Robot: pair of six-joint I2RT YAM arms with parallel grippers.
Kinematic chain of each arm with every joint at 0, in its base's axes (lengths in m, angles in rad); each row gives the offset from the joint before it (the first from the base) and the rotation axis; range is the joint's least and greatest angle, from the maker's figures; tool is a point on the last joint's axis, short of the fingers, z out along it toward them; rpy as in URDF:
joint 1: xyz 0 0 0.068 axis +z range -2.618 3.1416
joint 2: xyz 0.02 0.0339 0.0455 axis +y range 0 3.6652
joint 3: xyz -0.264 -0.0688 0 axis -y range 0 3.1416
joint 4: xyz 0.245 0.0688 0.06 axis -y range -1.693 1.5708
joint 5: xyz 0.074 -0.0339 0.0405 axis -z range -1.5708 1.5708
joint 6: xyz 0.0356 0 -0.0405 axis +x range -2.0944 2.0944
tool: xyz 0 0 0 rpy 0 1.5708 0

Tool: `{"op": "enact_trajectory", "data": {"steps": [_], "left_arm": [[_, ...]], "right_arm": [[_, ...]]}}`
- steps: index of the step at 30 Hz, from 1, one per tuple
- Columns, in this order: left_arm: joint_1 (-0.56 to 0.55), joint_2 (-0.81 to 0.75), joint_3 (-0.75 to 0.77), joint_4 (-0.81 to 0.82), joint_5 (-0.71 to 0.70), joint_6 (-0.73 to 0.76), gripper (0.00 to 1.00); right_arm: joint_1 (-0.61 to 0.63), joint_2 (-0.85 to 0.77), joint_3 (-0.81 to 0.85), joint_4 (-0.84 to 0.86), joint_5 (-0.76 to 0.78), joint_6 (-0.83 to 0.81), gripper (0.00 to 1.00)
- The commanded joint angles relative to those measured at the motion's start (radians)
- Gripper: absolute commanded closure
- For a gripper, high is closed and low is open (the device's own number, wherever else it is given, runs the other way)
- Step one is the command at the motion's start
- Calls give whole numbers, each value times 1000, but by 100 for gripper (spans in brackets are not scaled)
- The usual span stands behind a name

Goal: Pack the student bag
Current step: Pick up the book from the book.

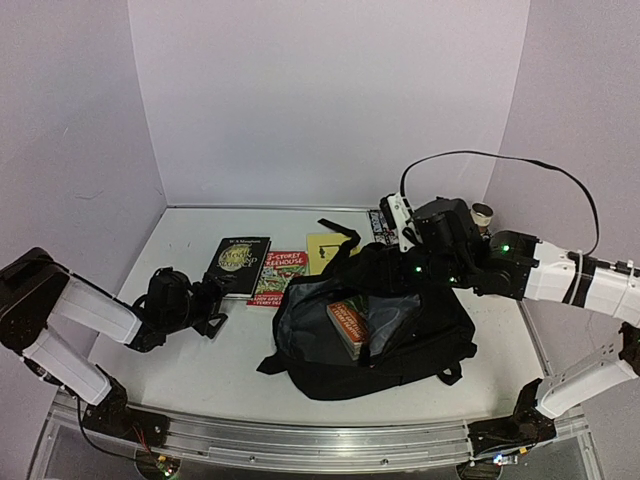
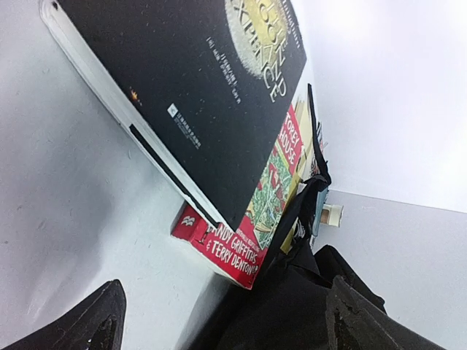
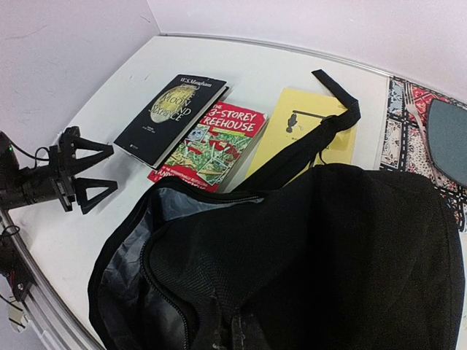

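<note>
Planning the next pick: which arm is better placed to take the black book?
Left. The left tool is open, empty, and faces the black book close by. The right tool is shut on the bag, holding it open.

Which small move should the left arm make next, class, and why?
Probably ease the open left claw forward onto the near edge of the black book. It lies just ahead of the claw, and the student bag gapes open with an orange book already inside.

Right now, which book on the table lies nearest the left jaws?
The black book, leftmost; the red book and the yellow book lie farther right.
</note>
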Motion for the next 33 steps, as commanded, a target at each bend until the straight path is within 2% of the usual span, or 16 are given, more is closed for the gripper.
{"op": "enact_trajectory", "data": {"steps": [1, 10, 17, 25, 33], "left_arm": [[6, 79, 22, 183, 18, -75, 4], [5, 260, 4, 437, -24, -203, 6], [6, 415, 25, 596, -46, -284, 12], [6, 498, 51, 608, -170, -349, 16], [6, 613, 123, 608, -183, -404, 18]], "right_arm": [[3, -55, 12, 64, 23, -17, 100], [3, -70, 10, 62, 23, -27, 100], [3, -72, 17, 59, 29, -41, 100], [3, -74, 29, 53, 42, -62, 100], [3, -75, 46, 44, 60, -85, 100]]}}
